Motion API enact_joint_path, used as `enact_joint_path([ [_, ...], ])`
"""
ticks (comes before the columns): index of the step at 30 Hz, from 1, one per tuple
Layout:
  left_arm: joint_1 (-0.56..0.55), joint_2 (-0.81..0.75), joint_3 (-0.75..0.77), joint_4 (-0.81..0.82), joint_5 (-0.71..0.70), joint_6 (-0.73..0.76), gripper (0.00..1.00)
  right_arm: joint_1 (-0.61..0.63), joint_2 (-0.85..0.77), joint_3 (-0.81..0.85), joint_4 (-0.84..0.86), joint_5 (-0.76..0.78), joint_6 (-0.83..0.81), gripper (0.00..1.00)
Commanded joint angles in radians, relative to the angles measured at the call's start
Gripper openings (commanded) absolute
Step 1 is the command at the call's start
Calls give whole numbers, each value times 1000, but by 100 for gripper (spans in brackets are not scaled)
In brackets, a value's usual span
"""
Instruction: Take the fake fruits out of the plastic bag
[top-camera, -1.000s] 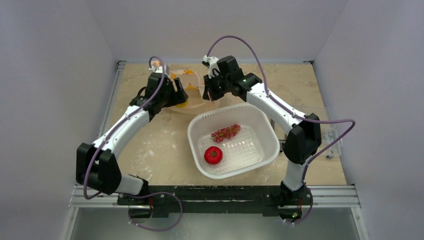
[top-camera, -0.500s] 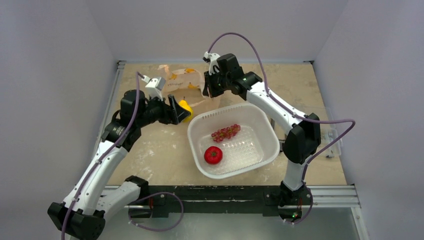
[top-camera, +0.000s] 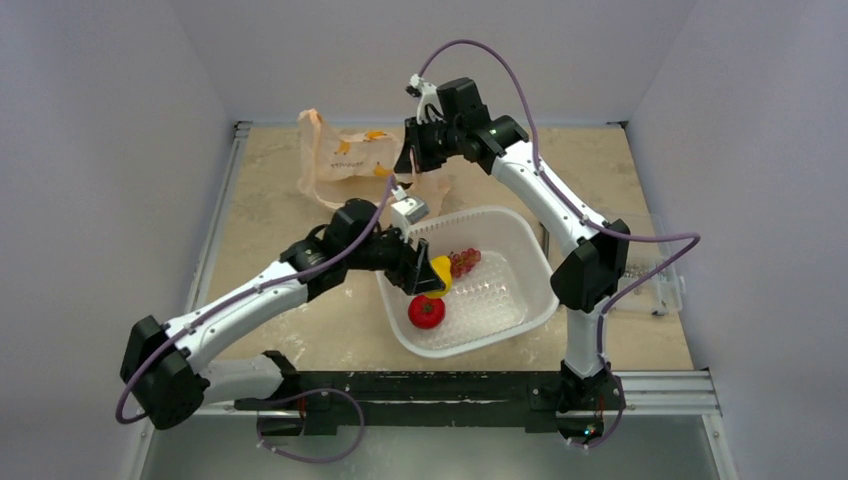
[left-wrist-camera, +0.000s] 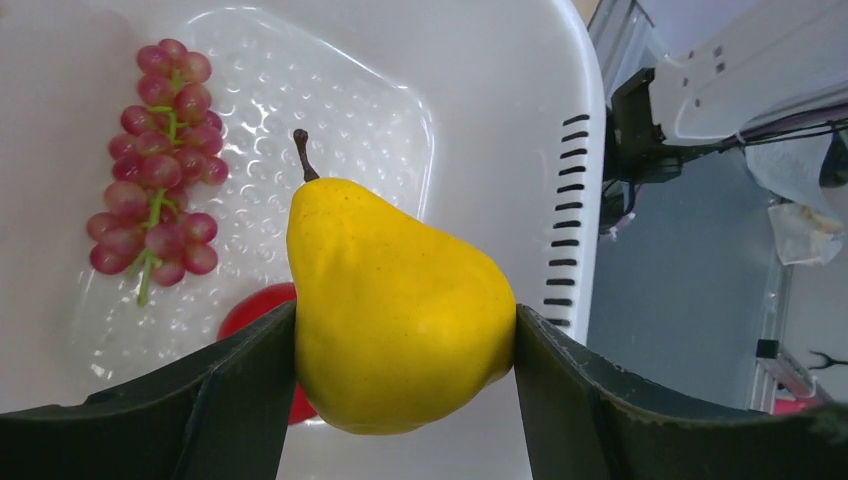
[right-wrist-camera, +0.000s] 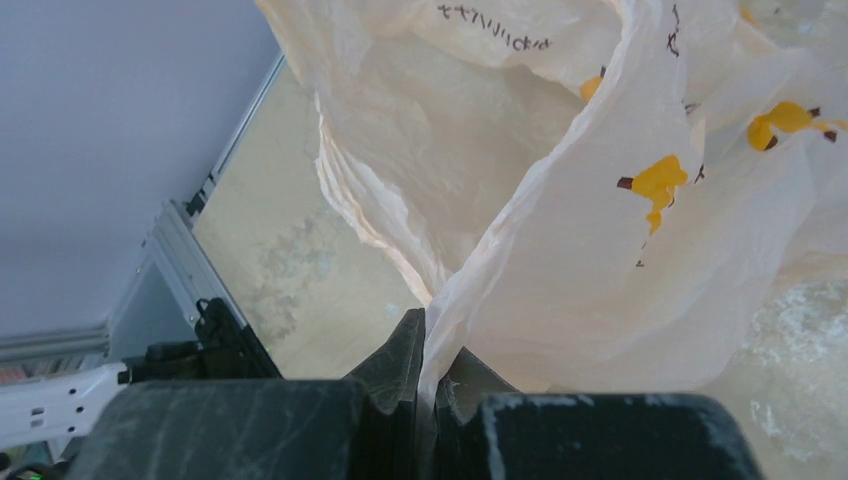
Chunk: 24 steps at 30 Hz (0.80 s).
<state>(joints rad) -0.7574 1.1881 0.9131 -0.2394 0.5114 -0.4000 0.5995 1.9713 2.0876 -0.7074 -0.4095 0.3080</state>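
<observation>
Clamping the yellow pear (left-wrist-camera: 400, 300), left end effector (left-wrist-camera: 404, 385) hangs over basin (left-wrist-camera: 520, 90).

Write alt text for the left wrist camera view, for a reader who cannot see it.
A yellow pear-shaped fruit is clamped between the two dark fingers of the left gripper, at the centre of the frame. Behind it is the white basin, holding a bunch of red grapes at left and a red fruit partly hidden by the pear.

the left gripper (left-wrist-camera: 405, 335) clamps a yellow pear (left-wrist-camera: 400, 290) between its dark fingers (left-wrist-camera: 230, 400) above the white basin (left-wrist-camera: 500, 100); a bunch of reddish grapes (left-wrist-camera: 155, 170) lies on the basin floor at left, a red fruit (left-wrist-camera: 250, 315) half hidden behind the pear
</observation>
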Motion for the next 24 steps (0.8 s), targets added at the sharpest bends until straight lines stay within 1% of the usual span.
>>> enact_joint_path([
  [1,-100,152,99,100,-91,90,0,-23,-21,27,-85,-85,25,0],
  [5,-170,305,173,66,-166,194,0,-52,-56,-17,-70,-104,21,0],
  [9,-229,424,246,-39,-248,310,0,-63,-69,-30,-74,-110,8,0],
  [11,-250,466,270,-68,-265,335,0,-64,-70,-35,-76,-111,4,0],
  [15,-280,537,305,-136,-296,348,5,-65,-78,-54,-68,-110,3,0],
  [18,-289,558,314,-174,-318,356,15,-66,-80,-57,-64,-106,-3,0],
  [21,-289,571,320,-201,-297,374,33,-66,-81,-61,-58,-107,-5,0],
  [24,-289,575,324,-221,-272,377,42,-67,-81,-65,-57,-110,-5,0],
])
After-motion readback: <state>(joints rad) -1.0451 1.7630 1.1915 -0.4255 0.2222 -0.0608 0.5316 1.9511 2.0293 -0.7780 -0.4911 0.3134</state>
